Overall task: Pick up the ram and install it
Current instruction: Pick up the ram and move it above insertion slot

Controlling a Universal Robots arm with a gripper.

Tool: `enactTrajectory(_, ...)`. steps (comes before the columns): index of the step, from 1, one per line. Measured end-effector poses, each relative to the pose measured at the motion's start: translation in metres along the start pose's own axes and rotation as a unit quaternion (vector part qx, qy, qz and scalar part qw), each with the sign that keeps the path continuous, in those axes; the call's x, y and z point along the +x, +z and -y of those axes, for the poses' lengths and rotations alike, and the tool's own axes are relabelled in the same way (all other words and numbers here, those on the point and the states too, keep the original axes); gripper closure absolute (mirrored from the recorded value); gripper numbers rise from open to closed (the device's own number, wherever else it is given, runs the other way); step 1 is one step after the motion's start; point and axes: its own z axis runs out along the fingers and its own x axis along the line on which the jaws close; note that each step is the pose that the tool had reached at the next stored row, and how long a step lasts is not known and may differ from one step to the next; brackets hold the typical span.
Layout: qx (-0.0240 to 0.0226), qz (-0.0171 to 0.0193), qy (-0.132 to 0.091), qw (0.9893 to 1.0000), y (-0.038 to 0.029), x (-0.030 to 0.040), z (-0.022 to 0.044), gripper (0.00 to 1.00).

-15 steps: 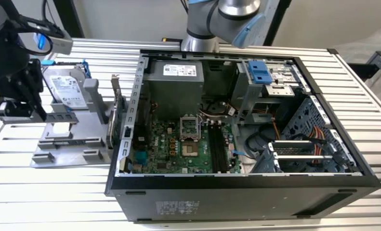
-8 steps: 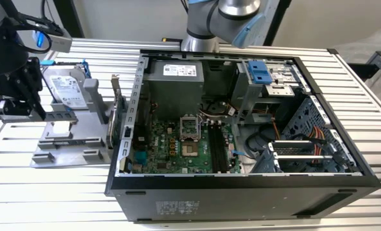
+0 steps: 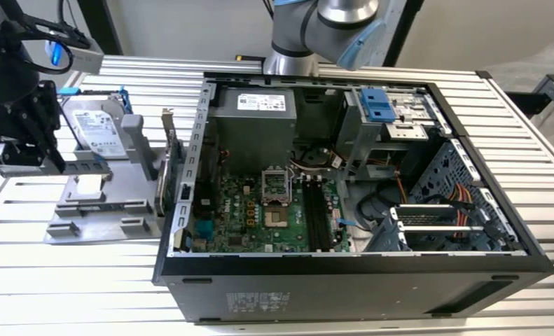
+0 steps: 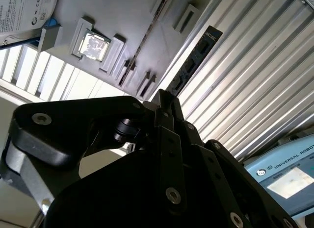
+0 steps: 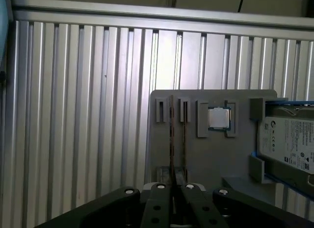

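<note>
The ram (image 5: 171, 135) is in my gripper above a grey holder (image 5: 196, 154), and I see it edge-on as a thin dark line. In the second wrist view the ram (image 4: 194, 59) shows its dark blue face with black chips. My gripper (image 5: 175, 188) is clear of the holder. Its black fingers (image 4: 164, 139) stand together with the ram between them. In the exterior view the gripper (image 3: 54, 157) hangs at the far left, above the holder's (image 3: 80, 224) outer end.
On the holder sit a square processor (image 5: 218, 117) and a silver hard drive (image 5: 289, 144) with blue clips. The open computer case (image 3: 351, 196), with its green mainboard (image 3: 277, 210), stands at the exterior view's right of the holder. A card (image 3: 169, 161) stands upright between them.
</note>
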Motion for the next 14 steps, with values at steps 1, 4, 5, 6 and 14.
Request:
enactTrajectory(1,0.0,0.0,0.0,1.0,-0.0006,0.0,0.0,1.0)
enactTrajectory(4,0.0,0.0,0.0,1.0,-0.0023,0.0,-0.0001,1.0)
enactTrajectory(5,0.0,0.0,0.0,1.0,-0.0029,-0.0001,-0.0001,1.0)
enactTrajectory(6,0.0,0.0,0.0,1.0,-0.0034,-0.0001,-0.0002,1.0)
enactTrajectory(14,0.0001,0.0001,0.0,1.0,-0.0065,-0.0002,-0.0004,1.0)
